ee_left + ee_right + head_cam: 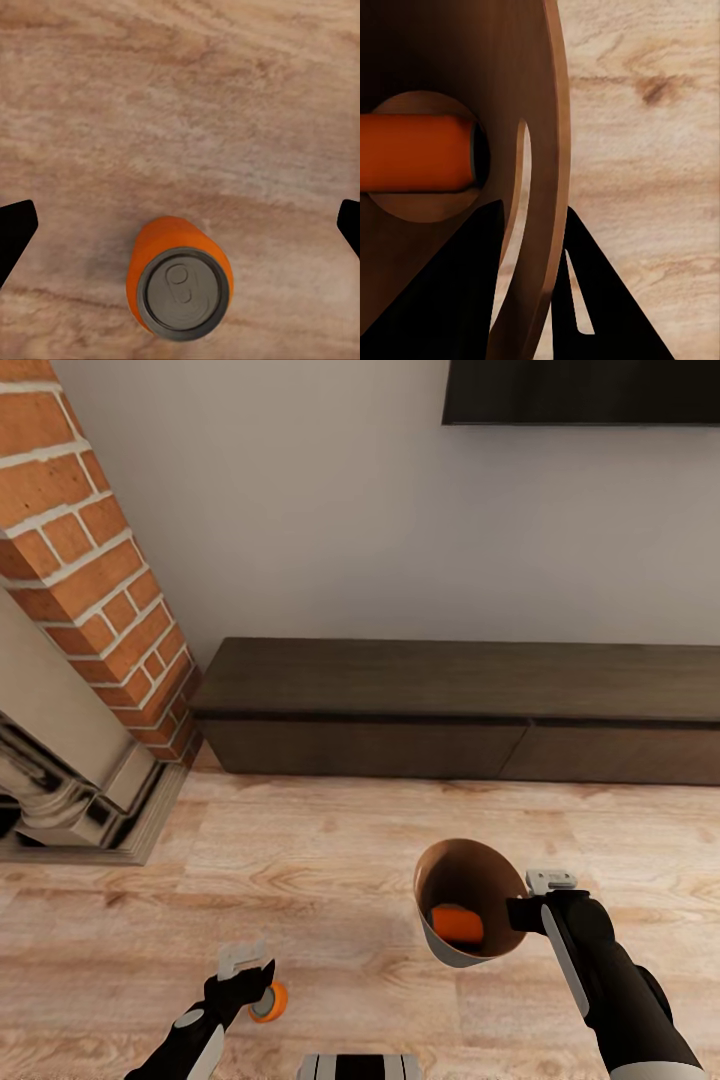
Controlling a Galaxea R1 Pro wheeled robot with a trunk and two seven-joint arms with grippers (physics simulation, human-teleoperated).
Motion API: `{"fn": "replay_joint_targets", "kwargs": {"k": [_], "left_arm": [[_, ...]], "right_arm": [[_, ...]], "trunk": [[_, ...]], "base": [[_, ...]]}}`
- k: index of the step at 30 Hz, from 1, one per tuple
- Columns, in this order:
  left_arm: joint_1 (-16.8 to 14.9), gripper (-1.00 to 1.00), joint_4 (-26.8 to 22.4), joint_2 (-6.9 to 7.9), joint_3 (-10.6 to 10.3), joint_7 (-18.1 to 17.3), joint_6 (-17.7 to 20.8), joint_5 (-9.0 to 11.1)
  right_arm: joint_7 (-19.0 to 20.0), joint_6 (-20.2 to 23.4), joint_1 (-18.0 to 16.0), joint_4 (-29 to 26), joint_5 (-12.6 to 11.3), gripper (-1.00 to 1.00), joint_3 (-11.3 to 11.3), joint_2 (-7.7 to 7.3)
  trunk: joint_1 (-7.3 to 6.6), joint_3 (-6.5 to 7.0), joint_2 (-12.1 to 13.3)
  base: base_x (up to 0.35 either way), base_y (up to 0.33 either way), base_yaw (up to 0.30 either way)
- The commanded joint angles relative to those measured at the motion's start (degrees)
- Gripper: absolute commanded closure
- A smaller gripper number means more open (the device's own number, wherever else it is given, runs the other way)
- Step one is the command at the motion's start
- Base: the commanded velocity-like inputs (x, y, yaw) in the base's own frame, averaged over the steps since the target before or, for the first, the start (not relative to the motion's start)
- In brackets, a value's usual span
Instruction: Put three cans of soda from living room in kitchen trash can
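Can (180, 277) upright on floor between spread left tool (180, 225); right tool (534, 300) pinching bin (440, 940) rim.

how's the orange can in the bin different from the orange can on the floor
The can in the bin lies on its side, while the can on the floor stands upright. The first rests inside the bin, which the right claw grips by its rim; the second stands free on the wood floor between the left claw's open fingers. Both are bright orange.
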Motion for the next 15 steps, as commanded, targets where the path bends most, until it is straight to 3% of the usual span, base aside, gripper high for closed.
{"fn": "replay_joint_targets", "kwargs": {"k": [1,15], "left_arm": [[0.0,-1.00,0.0,0.00,0.0,0.0,0.0,0.0],[0.0,-1.00,0.0,0.00,0.0,0.0,0.0,0.0]], "right_arm": [[0.2,0.0,0.0,0.0,-0.7,1.00,0.0,0.00],[0.2,0.0,0.0,0.0,-0.7,1.00,0.0,0.00]], "trunk": [[-0.01,-0.09,0.0],[-0.01,-1.37,0.0]], "base": [[0.000,0.000,0.000],[0.000,0.000,0.000]]}}
